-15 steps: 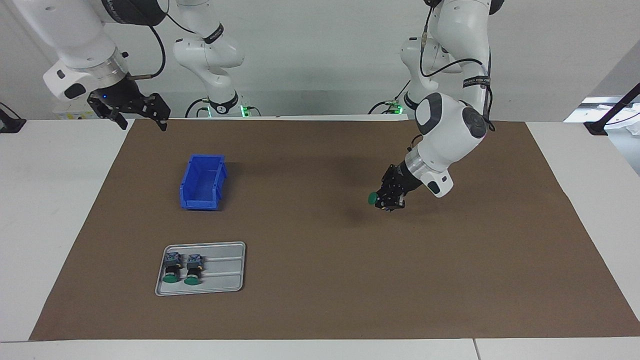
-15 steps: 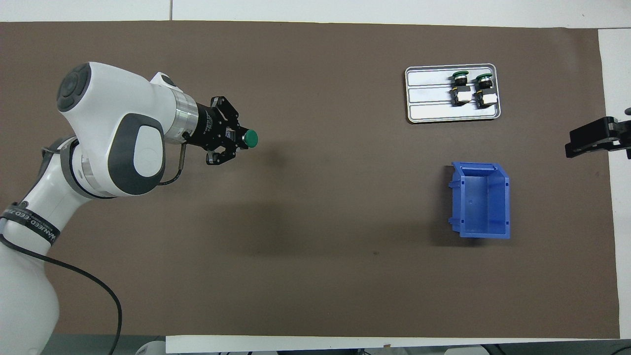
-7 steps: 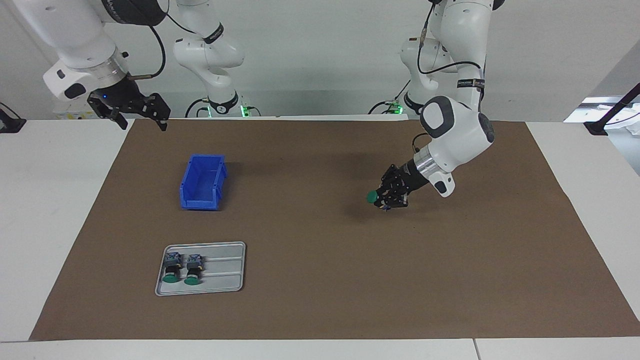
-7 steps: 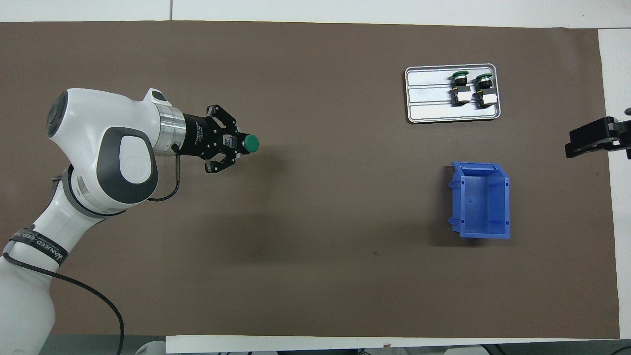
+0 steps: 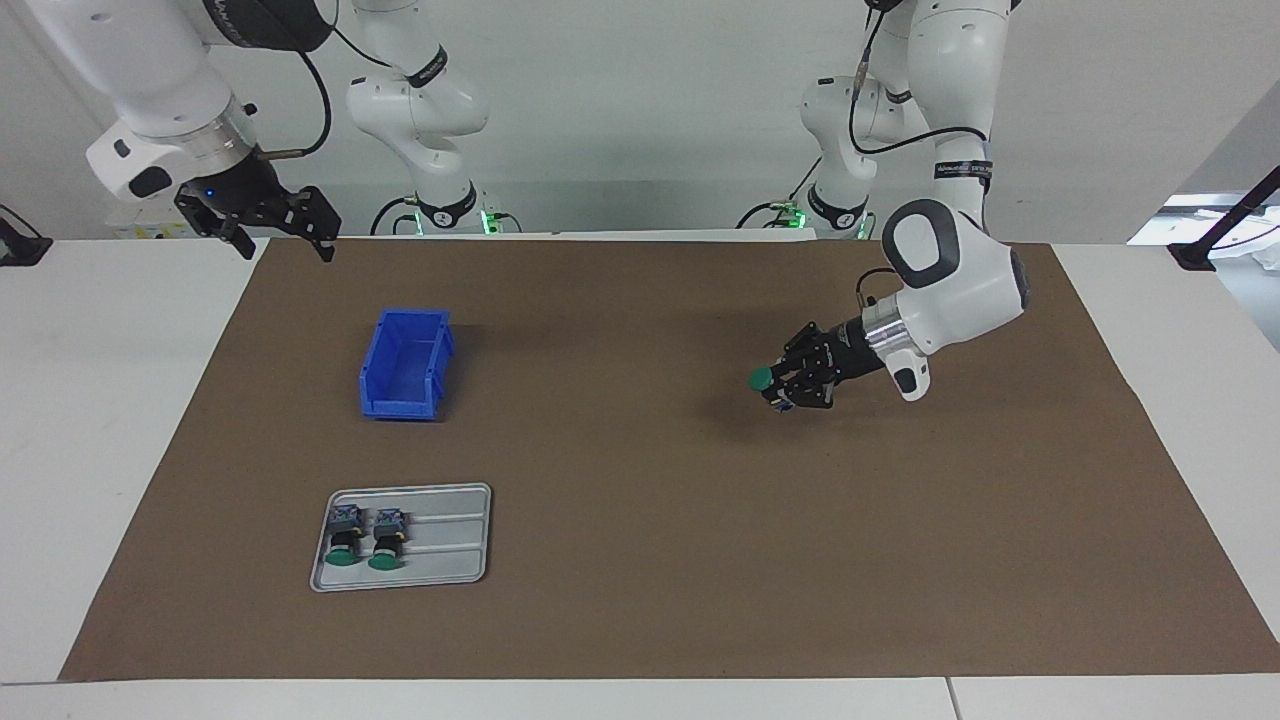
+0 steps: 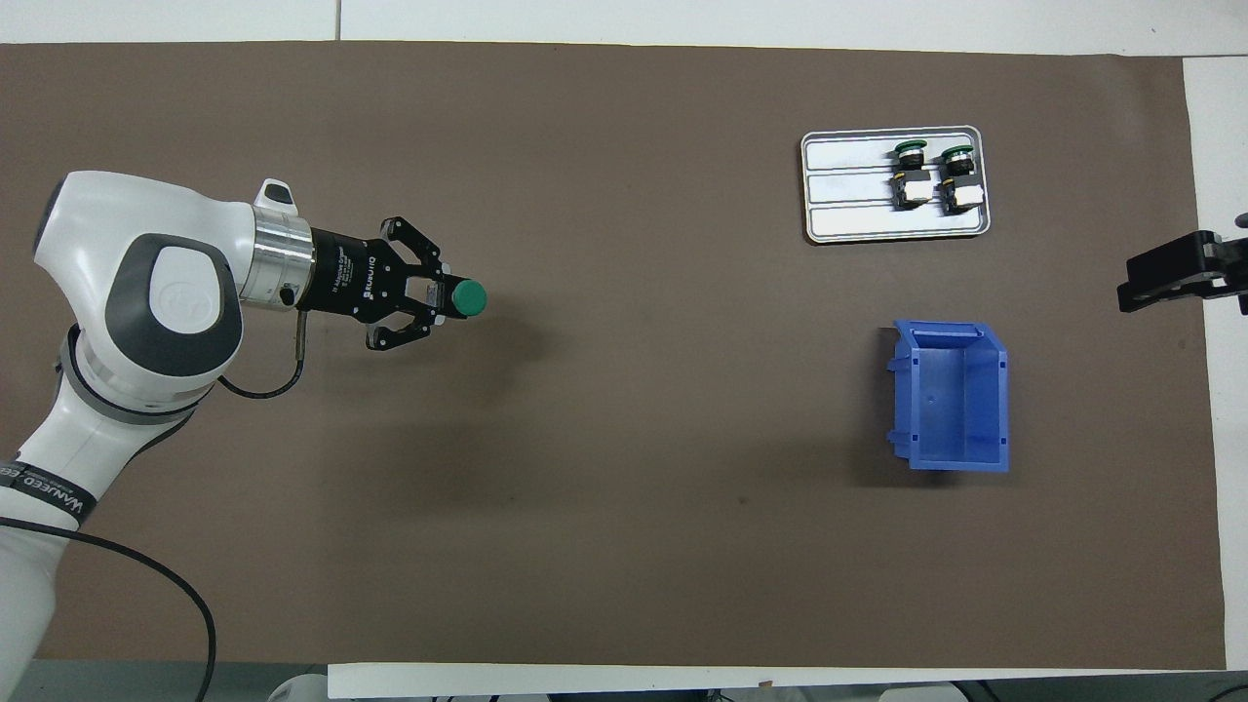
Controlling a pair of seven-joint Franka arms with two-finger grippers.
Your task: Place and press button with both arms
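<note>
The left gripper [image 5: 779, 388] [image 6: 441, 304] is clenched on the small green-capped push-button switch [image 5: 762, 379] [image 6: 470, 298], held in the air over bare brown paper mat [image 5: 640, 600] toward the left arm's end of the tabletop [image 5: 90, 420], cap pointing toward the right arm's end. The left arm's wrist slants about halfway between level and straight down, its elbow raised above. Wide open mat separates it from the blue plastic bin [image 5: 405, 363] [image 6: 954, 395] and, farther from the robots, the flat grey metal tray [image 5: 440, 560] [image 6: 848, 195] holding two matching switches [image 5: 362, 537] [image 6: 934, 176]. The right gripper [image 5: 272, 235] [image 6: 1175, 273] waits released above the mat's edge at its own end.
</note>
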